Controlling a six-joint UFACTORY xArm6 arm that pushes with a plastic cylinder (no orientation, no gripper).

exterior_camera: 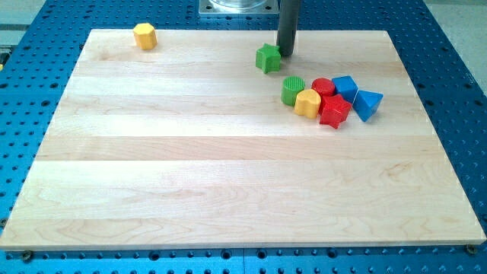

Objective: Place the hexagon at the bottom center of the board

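A yellow hexagon block (144,36) lies near the top left corner of the wooden board (228,175). My tip (286,54) stands near the top edge, far to the right of the hexagon. It sits right beside a green star-shaped block (268,58), at that block's upper right, touching it or nearly so.
A cluster lies at the upper right: a green cylinder (292,90), a yellow block (307,103), a red cylinder (323,87), a red star-shaped block (334,111), and two blue blocks (345,87) (368,103). A blue perforated table (46,262) surrounds the board.
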